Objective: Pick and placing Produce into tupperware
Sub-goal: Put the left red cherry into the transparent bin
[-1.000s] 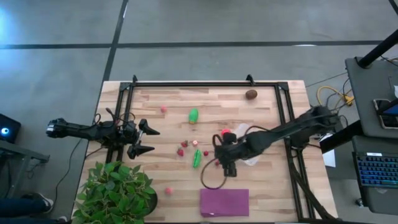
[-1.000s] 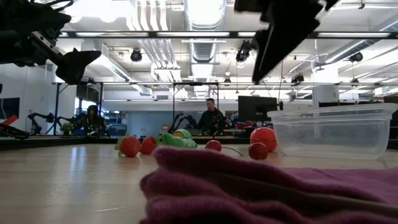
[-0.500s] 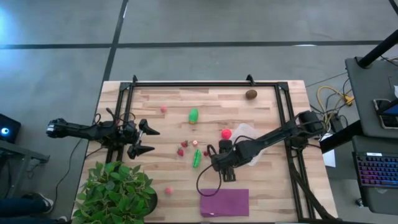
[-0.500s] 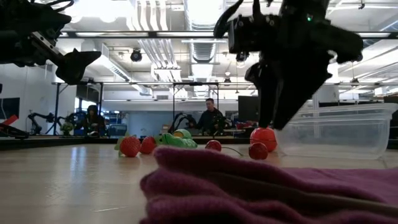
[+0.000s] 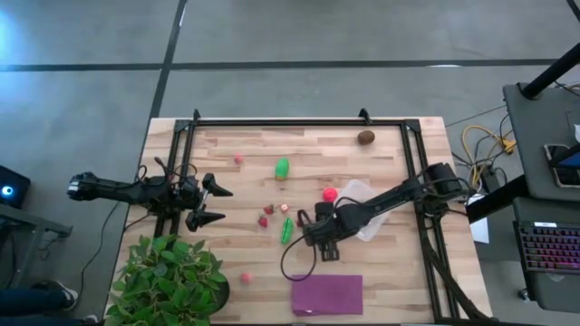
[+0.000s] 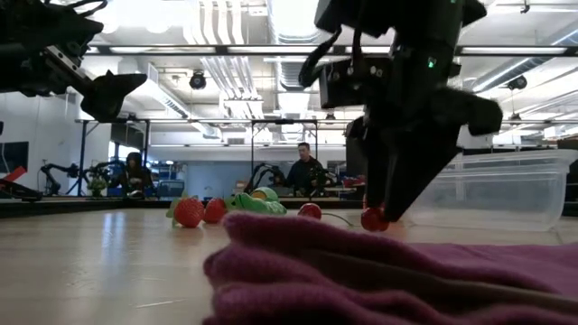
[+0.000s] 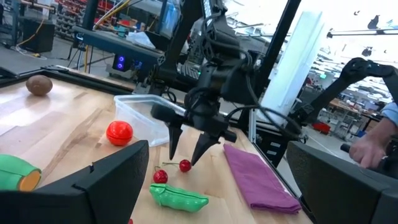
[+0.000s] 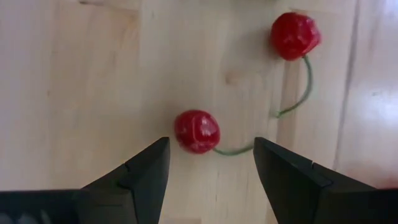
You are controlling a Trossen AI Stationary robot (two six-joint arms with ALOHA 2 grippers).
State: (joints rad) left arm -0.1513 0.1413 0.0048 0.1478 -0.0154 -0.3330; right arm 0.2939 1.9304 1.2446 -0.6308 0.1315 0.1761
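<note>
Two red cherries, each on its own green stem, lie on the wooden table; the nearer cherry sits just ahead of my right gripper, the other cherry farther off. My right gripper is open, points down and stands low over the table, one finger on either side of the nearer cherry without touching it. The clear tupperware stands beside it toward the table's right. A red ball, a green pod, another green piece and a brown oval lie on the table. My left gripper waits open at the table's left.
A purple cloth lies at the near edge, close to my right gripper. A leafy potted plant stands at the near left corner. Small red berries lie scattered mid-table. A black frame runs along the table's far side. People show in the room beyond.
My right gripper has come down from well above the table to just over it and has shifted a little toward the table's left, ending over the pair of cherries. Its fingers stay open. The produce and the tupperware have not moved.
</note>
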